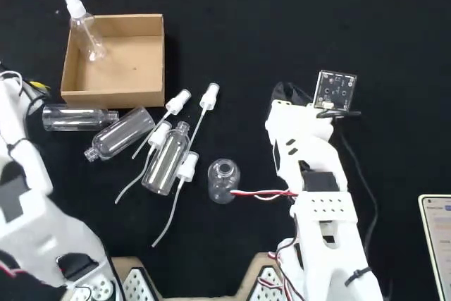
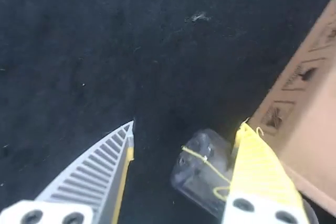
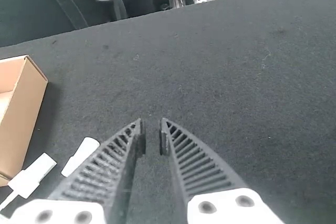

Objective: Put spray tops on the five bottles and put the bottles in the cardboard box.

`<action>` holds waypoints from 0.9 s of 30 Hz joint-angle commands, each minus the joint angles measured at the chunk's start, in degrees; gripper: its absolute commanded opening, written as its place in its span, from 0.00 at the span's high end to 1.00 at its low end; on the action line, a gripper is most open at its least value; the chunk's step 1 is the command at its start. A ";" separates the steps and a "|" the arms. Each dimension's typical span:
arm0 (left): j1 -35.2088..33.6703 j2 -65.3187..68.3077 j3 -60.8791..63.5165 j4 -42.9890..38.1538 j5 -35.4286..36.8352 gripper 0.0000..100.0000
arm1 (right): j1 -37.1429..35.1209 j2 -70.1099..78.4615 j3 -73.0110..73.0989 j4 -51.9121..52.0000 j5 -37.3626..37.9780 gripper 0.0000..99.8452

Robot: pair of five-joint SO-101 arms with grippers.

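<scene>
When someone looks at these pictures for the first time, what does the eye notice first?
Clear bottles and loose spray tops lie scattered on the black table beside the cardboard box. One capped bottle leans in the box's corner. The left gripper hangs open, a lying bottle next to its yellow finger.

Clear plastic bottle (image 2: pixel 199 174): blurred, one side hidden behind the yellow finger (image 2: pixel 260 177) of the left gripper (image 2: pixel 187 127); which end faces the camera, cannot tell. Brown cardboard box (image 2: pixel 310 114) cut by the edge in both wrist views. White plastic spray top (image 3: pixel 32 173): stem cut at edge. White-framed flat device (image 1: pixel 437 244) cut by high view's edge, unidentifiable.
</scene>
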 commanded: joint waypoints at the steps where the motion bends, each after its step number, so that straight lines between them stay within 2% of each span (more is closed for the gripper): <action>1: 1.71 7.21 -12.09 3.78 0.00 0.71 | 0.88 -0.92 -0.57 -1.49 0.35 0.95; 7: 2.42 12.75 -18.15 11.34 -6.95 0.71 | 0.97 -1.01 -0.57 -1.49 0.35 0.95; 21: -1.89 12.75 -18.15 34.02 -22.15 0.71 | 0.88 -1.10 -0.75 -1.49 0.35 0.95; 27: -1.36 12.57 -18.07 38.07 -25.23 0.83 | 0.79 -1.01 -0.75 -1.49 0.35 0.95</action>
